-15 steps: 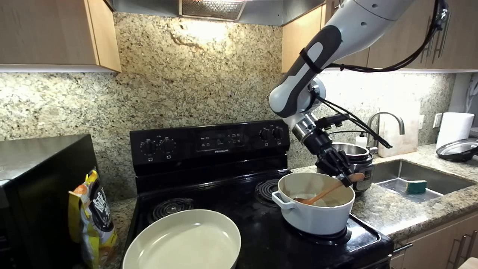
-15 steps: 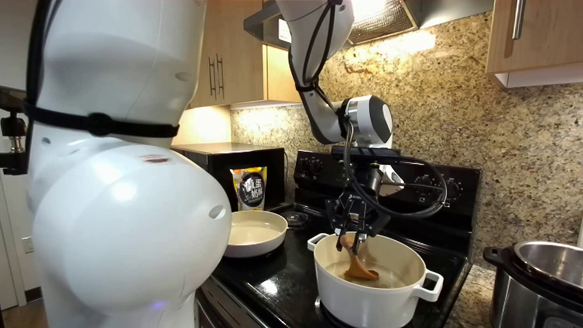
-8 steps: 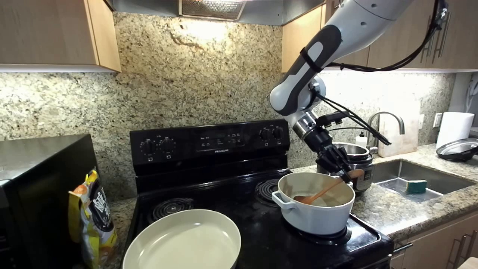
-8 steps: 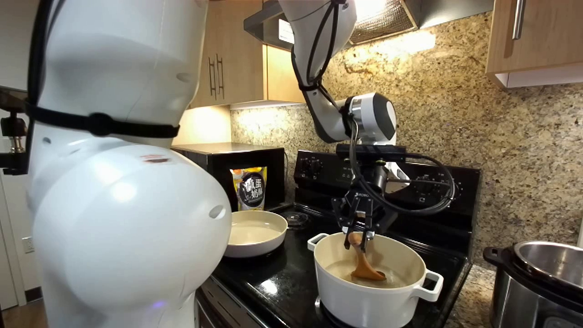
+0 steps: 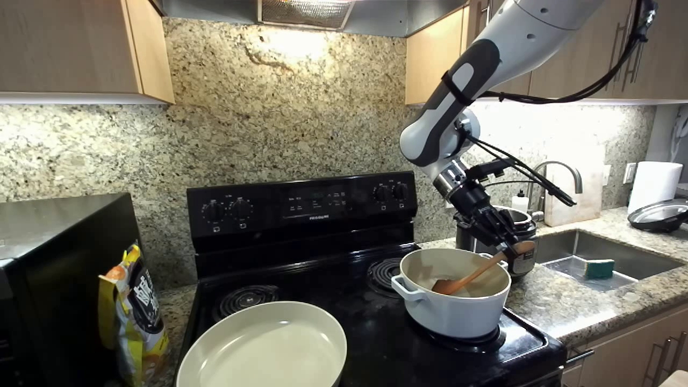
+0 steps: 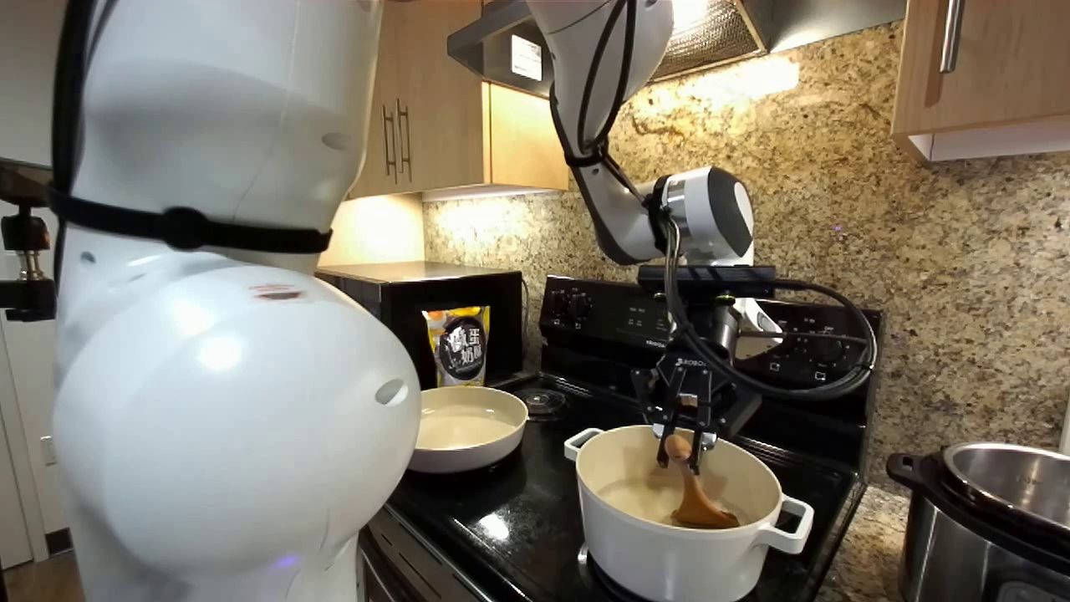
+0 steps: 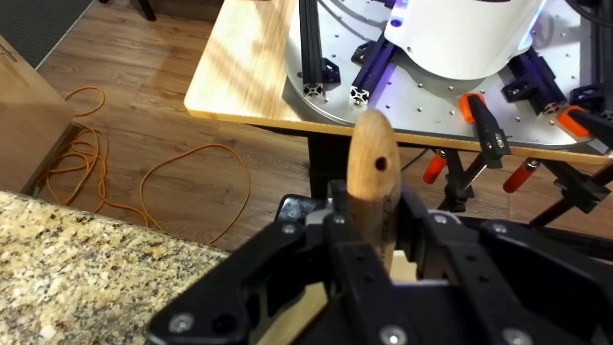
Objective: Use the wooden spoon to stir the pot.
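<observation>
The white pot stands on a burner of the black stove; it also shows in an exterior view with some clear liquid inside. The wooden spoon leans in the pot, its bowl down in the liquid and its handle end above the rim. My gripper is over the pot's rim, its fingers on either side of the upper handle. In the wrist view the handle end stands up between the fingers, which hold it. The spoon's bowl is hidden in the wrist view.
A wide cream pan sits on the stove's front burner. A steel pot stands on the counter beside the stove, close to my gripper. A snack bag leans by the black microwave. A sink lies beyond.
My gripper and the spoon have moved to the right in both exterior views, slightly up in one of them. The spoon's bowl has slid through the pot; the pot has not moved.
</observation>
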`<action>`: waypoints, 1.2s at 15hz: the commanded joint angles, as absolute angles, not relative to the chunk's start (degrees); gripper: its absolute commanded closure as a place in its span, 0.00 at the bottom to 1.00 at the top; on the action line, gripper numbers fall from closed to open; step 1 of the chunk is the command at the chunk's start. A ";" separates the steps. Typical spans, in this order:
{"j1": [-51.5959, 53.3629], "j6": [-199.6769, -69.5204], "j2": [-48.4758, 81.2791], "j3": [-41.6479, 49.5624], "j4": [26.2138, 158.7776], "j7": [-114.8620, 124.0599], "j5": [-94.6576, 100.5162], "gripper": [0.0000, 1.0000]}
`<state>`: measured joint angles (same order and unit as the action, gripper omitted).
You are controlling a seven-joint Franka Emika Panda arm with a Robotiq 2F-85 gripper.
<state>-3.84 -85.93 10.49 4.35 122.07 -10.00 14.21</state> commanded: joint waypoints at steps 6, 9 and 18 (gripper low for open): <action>-3.87 -85.60 9.85 3.50 123.07 -10.29 13.31 0.92; -3.87 -85.48 9.68 3.41 123.03 -10.33 13.64 0.92; -3.33 -85.80 9.10 2.84 122.74 -10.98 14.90 0.92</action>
<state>-3.49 -85.94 10.33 3.49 122.24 -10.00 14.00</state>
